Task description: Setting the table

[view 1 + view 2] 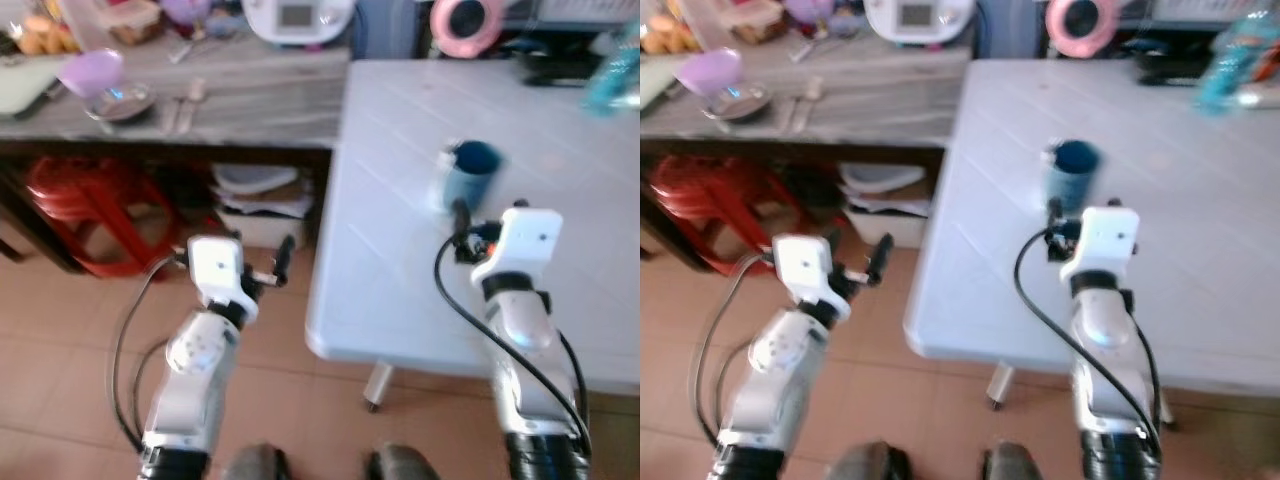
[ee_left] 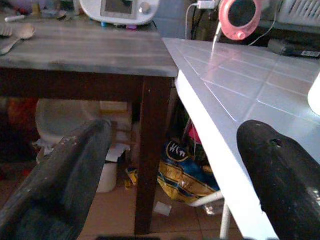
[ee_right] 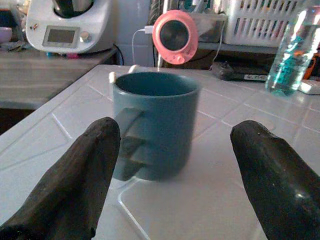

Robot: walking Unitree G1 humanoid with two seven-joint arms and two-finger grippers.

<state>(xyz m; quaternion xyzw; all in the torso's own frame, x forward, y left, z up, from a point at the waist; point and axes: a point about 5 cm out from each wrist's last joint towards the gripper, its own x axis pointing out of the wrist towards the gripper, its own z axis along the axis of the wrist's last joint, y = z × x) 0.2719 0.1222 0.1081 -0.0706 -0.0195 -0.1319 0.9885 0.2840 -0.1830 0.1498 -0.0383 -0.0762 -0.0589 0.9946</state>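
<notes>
Where motion blurs blue mug [image 3: 152,124] on table [image 1: 560,290] | right end effector [image 3: 172,180] fingers apart | left end effector [image 2: 172,175] apart

Silver arms, white wrist blocks, looping black cables, long black jaws.

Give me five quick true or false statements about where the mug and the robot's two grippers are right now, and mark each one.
1. The blue ceramic mug stands upright on the white tiled table. True.
2. The right gripper is shut on the mug. False: its fingers are open, apart from it.
3. The left gripper is over the table. False: it is beside the table, above the floor.
4. The left gripper is open. True.
5. The mug lies on the grey wooden sideboard. False: it is on the white table.
</notes>
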